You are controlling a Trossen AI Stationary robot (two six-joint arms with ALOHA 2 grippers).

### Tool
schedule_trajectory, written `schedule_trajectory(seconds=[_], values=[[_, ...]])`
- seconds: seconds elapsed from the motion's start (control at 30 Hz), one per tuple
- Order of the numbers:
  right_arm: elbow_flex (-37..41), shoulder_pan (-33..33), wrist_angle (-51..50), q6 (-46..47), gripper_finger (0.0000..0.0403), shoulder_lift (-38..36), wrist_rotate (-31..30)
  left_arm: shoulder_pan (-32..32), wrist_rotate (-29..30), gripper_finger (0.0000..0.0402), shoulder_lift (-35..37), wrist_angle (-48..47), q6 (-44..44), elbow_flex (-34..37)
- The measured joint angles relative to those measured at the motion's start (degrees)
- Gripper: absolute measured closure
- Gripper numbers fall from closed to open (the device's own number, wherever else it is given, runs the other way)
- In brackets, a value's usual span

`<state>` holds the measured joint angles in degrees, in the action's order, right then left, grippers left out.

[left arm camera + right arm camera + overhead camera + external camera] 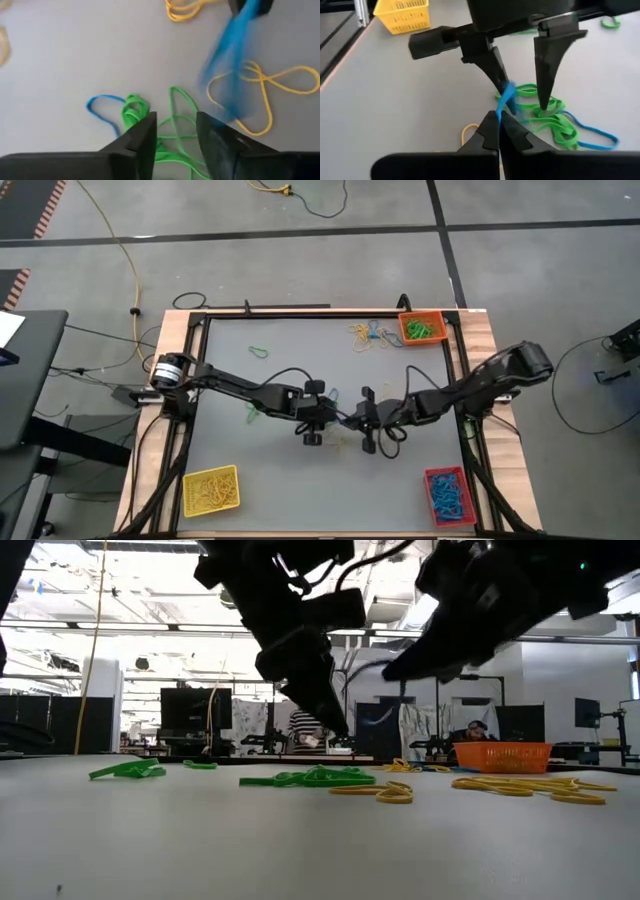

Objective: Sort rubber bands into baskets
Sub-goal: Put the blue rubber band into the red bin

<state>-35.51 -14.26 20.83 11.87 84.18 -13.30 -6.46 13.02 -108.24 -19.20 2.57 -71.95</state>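
Note:
Mid-table, my right gripper (355, 420) (499, 120) is shut on a blue rubber band (508, 97), blurred in the left wrist view (232, 55). Facing it, my left gripper (330, 420) (176, 125) stands open just above a tangle of green bands (545, 117) lying flat on the table. A second blue band (102, 102) and yellow bands (265, 85) lie beside the tangle. The yellow basket (212, 490) sits near left, the red basket (449, 495) near right, and the orange basket (422, 328) far right. My right gripper pinches one end of the blue band (503, 106) between its two fingertips, coming at it slanting down from the table's right. The band runs from them toward one finger (496, 70) of my left gripper. My left gripper: whether that finger touches the band, I cannot tell.
Loose yellow and blue bands (365, 335) lie beside the orange basket, and a green one (258, 350) lies far left. A dark frame (300, 310) rims the table. Cables hang off both arms. People sit in the room beyond the table (300, 730).

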Motion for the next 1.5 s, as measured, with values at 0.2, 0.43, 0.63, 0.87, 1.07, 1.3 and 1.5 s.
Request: schedule_trajectory(seconds=[0.2,0.43,0.63,0.87,1.07,1.3,1.5], values=[[0.00,-1.66,-11.40,1.63,0.0382,-8.67,2.32,0.00,0.37,0.0241,1.13,-1.38,-0.06,-0.02],[0.00,-8.51,-30.15,9.17,0.0382,-17.46,7.84,0.00,-0.70,0.0239,1.13,-2.49,-0.94,0.00],[0.00,-18.51,-39.74,19.74,0.0382,-23.34,13.75,0.00,-0.73,0.0239,1.12,-1.10,-0.92,0.00],[-0.02,-31.57,-48.80,41.61,0.0382,-30.03,15.15,0.00,-0.75,0.0239,0.96,0.57,-0.90,0.00],[0.11,-41.92,-54.19,60.72,0.0381,-31.31,15.14,0.00,-0.77,0.0239,0.92,0.85,-0.87,0.00],[0.17,-48.17,-54.68,73.23,0.0380,-27.15,16.54,0.00,-0.97,0.0239,0.28,2.75,-0.61,0.02],[0.17,-49.00,-50.31,74.28,0.0378,-21.73,20.83,0.00,-1.20,0.0239,0.28,3.88,-0.20,0.00]])
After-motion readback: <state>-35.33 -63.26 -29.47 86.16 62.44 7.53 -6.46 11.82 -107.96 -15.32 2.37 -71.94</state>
